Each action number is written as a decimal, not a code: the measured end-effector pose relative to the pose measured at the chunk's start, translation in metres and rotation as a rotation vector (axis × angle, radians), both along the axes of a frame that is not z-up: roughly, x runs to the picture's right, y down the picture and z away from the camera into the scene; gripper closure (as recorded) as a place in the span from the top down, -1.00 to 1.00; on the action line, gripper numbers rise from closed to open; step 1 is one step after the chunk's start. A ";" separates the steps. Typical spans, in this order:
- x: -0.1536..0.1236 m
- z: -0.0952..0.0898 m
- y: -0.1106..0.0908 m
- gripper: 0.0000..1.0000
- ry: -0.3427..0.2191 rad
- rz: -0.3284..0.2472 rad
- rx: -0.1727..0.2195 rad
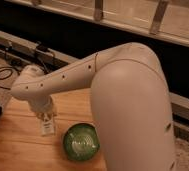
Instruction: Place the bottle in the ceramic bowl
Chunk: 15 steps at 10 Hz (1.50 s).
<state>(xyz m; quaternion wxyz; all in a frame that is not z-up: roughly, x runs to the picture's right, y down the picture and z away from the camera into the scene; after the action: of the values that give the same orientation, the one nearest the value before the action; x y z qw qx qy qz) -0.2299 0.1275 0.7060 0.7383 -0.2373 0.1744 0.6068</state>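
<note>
Camera view is showing the tool (46,118) clamping the bottle (48,128) just beside the ceramic bowl (81,141); placing it inside is seemingly remaining.

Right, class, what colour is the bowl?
The bowl is glossy dark green, camera view; the gripper holds the bottle beside it.

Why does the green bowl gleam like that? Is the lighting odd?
Camera view: warm, dim light overall; the ceramic bowl's glossy inside catches pale glare; the arm's white shell is brightest; the gripper, left of the bowl over the wooden table, shut on the bottle, looks dimmer.
</note>
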 end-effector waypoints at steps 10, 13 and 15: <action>0.063 0.029 0.009 -1.00 -0.370 0.368 0.057; 0.083 0.025 0.016 -1.00 -0.331 0.401 0.071; 0.100 0.019 0.021 -1.00 -0.278 0.420 0.070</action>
<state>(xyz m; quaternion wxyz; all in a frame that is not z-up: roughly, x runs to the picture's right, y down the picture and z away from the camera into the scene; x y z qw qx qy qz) -0.1299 0.1488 0.7251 0.6208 -0.3237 -0.0029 0.7140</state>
